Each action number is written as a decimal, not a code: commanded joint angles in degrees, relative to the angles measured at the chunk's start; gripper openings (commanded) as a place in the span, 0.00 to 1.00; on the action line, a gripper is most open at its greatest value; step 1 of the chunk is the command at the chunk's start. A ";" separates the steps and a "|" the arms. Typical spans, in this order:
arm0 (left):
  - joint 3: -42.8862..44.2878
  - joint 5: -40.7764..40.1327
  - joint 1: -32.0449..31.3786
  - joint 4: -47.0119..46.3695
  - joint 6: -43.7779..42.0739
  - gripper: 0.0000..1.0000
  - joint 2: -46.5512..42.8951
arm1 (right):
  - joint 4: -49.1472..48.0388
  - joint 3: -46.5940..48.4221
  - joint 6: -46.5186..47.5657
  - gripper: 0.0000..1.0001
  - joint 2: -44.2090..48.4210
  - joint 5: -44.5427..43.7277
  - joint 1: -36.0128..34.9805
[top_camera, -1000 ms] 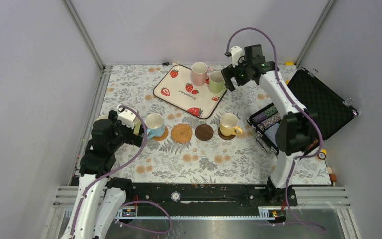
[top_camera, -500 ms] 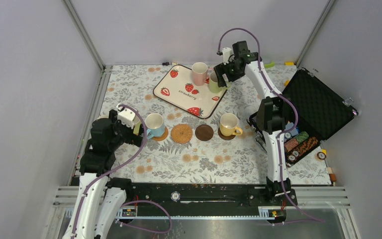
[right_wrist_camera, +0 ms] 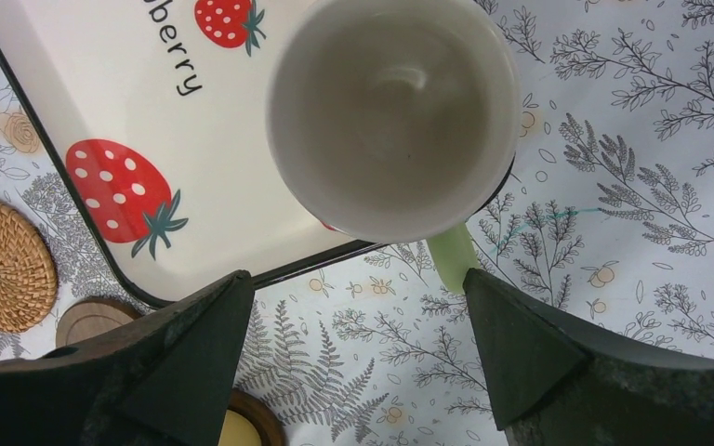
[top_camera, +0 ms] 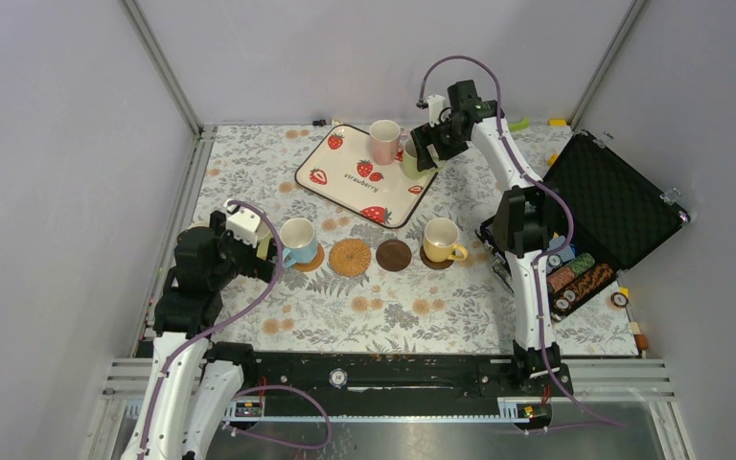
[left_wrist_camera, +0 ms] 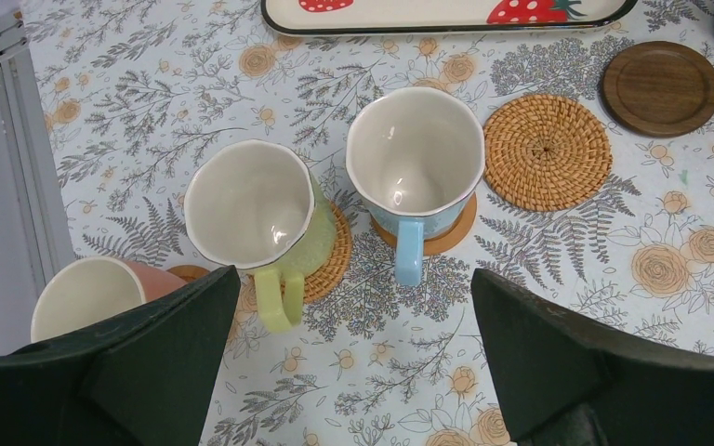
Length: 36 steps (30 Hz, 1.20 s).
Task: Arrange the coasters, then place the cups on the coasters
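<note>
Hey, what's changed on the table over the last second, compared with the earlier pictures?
The right arm swung left, bringing its open jaws right up to the green cup at the tray's edge; nothing is gripped yet. Its elbow now covers the left part of the open case. The left arm, the other cups and the coasters stayed put.

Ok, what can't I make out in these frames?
- Top view: the green cup on the tray, mostly behind the right gripper.
- Left wrist view: the pink cup, partly behind the left gripper; its coaster barely shows.
- Right wrist view: the yellow cup, cut off by the bottom edge.
</note>
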<state>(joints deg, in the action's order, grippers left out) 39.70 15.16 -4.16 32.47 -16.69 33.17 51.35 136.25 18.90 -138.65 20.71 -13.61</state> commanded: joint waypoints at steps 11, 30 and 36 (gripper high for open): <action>-0.41 1.91 0.65 -2.67 -0.28 0.99 -0.27 | 4.23 2.00 0.16 0.88 -0.69 10.51 -0.19; -0.59 2.07 0.65 -2.89 -0.45 0.99 0.05 | 1.35 5.45 -5.76 0.86 -2.92 -1.94 -0.24; -0.64 2.11 0.65 -2.94 -0.53 0.99 0.73 | 3.11 9.29 -6.26 0.86 -5.98 -3.02 -0.47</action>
<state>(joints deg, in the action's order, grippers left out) 39.70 15.86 -3.77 32.47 -16.71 33.28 53.56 140.90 13.74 -142.69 19.92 -13.61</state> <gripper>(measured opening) 0.985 0.862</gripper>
